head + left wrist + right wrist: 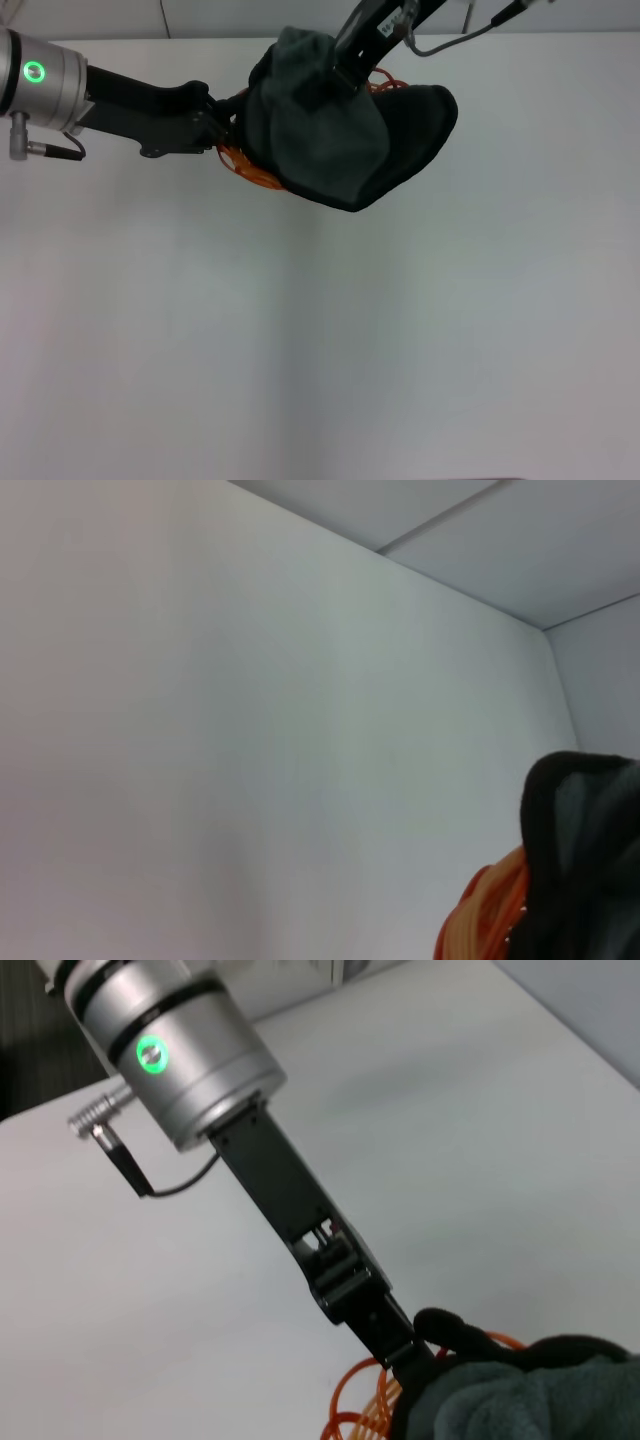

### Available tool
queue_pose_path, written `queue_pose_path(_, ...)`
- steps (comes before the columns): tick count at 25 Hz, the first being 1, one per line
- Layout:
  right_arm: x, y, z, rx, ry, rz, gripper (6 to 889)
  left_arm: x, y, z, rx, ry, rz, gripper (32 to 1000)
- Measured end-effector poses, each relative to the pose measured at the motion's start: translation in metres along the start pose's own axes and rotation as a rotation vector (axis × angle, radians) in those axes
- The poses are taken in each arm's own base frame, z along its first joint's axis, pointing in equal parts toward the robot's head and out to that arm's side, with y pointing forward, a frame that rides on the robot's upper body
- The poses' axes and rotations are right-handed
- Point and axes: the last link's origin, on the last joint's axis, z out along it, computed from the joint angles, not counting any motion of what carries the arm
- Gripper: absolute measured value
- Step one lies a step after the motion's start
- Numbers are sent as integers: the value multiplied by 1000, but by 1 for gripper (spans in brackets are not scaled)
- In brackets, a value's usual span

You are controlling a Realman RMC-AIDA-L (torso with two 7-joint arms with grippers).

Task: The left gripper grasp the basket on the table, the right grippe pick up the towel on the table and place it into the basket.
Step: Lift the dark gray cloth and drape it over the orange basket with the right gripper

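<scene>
Towel [330, 125] hangs bunched from my right gripper [345, 70], draped over the orange basket [245, 168] and hiding most of it. My right gripper's grip is buried in cloth; I cannot tell its state. My left gripper [222, 125] meets the basket's rim beside the towel; its jaws are closed.

Soft, matt dark cloth towel [330, 125] drapes an orange wire basket [245, 168] held above a smooth matt table [320, 330].
</scene>
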Motion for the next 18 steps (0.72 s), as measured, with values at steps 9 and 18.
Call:
queue_pose_path(9,11,-4,17,61,72,-21,77,2,4,0,-9,-5,8,86)
queue_pose_path(18,19,-7,25,83,102,-19,78,3,8,1,-16,-10,17,86)
